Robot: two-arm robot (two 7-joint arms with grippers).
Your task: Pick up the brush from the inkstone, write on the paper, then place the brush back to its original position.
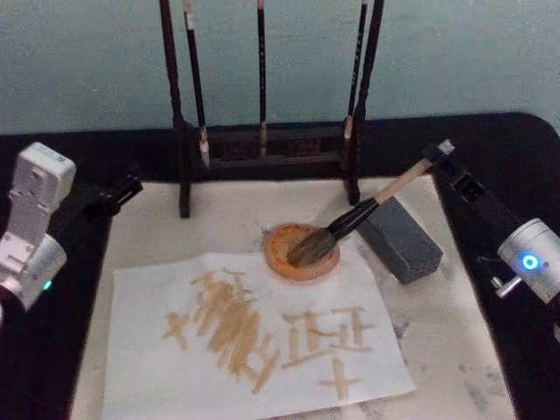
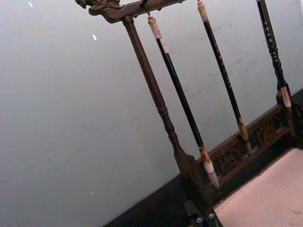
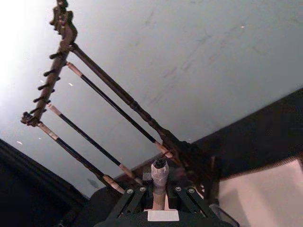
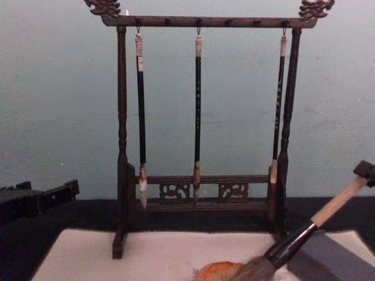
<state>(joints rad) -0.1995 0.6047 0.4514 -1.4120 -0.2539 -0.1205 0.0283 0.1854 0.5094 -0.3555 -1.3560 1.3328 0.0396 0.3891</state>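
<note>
The brush (image 1: 363, 213) lay tilted, its bristle head resting in the inkstone (image 1: 302, 252) and its pale handle rising toward the desk's far right. The right gripper (image 1: 437, 156) was at the upper end of that handle; in the right wrist view the handle end stood between the gripper's fingers (image 3: 135, 197), closed on it. In the chest view the handle climbed from the inkstone toward the right edge.

The inkstone sat touching the far edge of the paper (image 1: 254, 337), roughly at the middle of the white mat (image 1: 446, 324). The paper carried tan written strokes across most of its width, with plain margin at its left and near edges. A grey rectangular block (image 1: 401, 238) lay just right of the inkstone, directly under the brush handle. Open mat remained to the right of the paper and block.

Behind the inkstone stood the dark wooden brush rack (image 4: 199, 117), with three thin brushes (image 4: 198, 111) hanging from its top bar; its feet rested at the mat's far edge. Black desk (image 1: 512, 149) bordered the mat on both sides.

The left gripper (image 1: 122, 191) was parked at the mat's far left corner, well apart from the brush; it was open.
</note>
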